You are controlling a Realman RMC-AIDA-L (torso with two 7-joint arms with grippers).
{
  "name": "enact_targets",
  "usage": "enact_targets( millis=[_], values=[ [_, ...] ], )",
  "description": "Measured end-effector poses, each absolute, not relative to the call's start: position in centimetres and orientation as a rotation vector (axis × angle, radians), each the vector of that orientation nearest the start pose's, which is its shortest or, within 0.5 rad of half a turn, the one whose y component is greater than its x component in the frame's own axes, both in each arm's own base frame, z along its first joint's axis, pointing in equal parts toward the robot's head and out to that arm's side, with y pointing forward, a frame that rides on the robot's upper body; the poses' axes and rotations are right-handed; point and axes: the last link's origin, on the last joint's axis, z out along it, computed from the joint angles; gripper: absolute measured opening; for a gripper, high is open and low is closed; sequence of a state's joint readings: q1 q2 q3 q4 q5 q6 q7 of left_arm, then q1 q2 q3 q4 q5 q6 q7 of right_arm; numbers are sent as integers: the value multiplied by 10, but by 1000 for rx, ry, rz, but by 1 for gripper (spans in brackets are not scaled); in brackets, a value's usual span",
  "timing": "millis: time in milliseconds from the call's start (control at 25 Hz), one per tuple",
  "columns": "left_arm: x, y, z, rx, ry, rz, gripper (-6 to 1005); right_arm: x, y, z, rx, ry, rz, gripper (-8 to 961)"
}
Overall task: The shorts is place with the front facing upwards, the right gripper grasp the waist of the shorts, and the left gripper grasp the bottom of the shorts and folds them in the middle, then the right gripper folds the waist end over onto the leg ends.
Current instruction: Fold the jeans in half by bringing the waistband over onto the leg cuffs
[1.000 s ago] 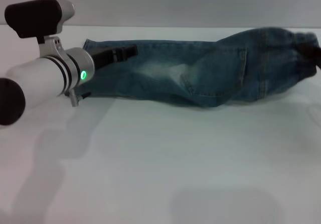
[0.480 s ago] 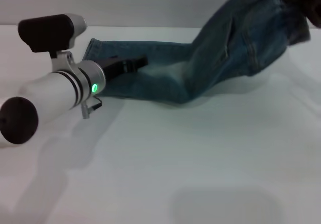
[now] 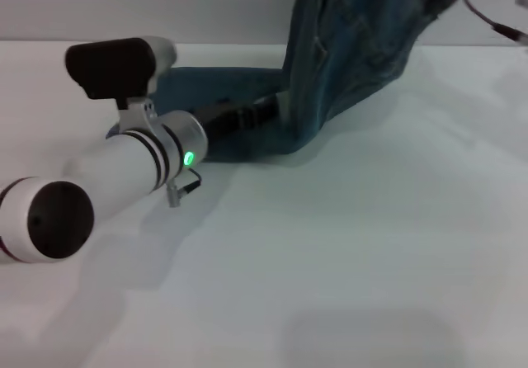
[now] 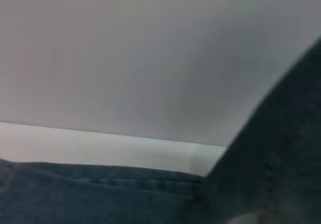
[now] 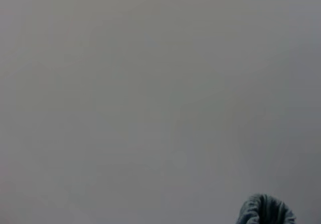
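The blue denim shorts (image 3: 346, 46) lie folded lengthwise at the back of the white table (image 3: 346, 244). Their waist end is lifted off the table and runs out of the head view at the top right. The leg part (image 3: 239, 83) stays flat, and the leg ends are mostly hidden behind the left arm. My left gripper (image 3: 252, 118), black on the green-lit arm, rests low on the leg part beside the rising fold. My right gripper is above the picture's edge. Its wrist view shows only a bit of gathered waistband (image 5: 266, 211), and the raised cloth hangs from it.
A thin cable (image 3: 493, 26) of the right arm crosses the top right corner. A grey wall (image 3: 124, 5) stands behind the table's far edge. The left arm's white forearm (image 3: 107, 178) reaches across the left half of the table.
The waist end has risen off the table and swung left, over the legs. The left arm has slid right along the leg part.
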State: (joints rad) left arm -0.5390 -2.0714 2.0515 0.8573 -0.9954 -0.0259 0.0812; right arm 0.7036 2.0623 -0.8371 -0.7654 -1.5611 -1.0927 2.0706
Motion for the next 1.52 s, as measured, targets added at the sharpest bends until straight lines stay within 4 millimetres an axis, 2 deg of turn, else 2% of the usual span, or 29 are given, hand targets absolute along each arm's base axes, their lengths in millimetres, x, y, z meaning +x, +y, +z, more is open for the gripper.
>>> enact_targets(
  millis=[160, 280, 720, 1080, 1520],
  values=[
    [-190, 386, -113, -2040, -1164, -526, 833, 147, 456, 40, -2193, 1173, 1143, 64],
    [-184, 382, -120, -2069, -1167, -527, 833, 143, 458, 35, -2205, 1174, 1131, 64],
    [-160, 368, -141, -2169, -1135, -552, 833, 134, 457, 19, -2266, 1173, 1088, 65],
    [-149, 358, -150, -2218, -1121, -575, 833, 120, 456, 9, -2323, 1148, 1066, 65],
    [-140, 354, -154, -2239, -1098, -613, 833, 120, 451, -7, -2365, 1169, 1014, 64]
  ],
)
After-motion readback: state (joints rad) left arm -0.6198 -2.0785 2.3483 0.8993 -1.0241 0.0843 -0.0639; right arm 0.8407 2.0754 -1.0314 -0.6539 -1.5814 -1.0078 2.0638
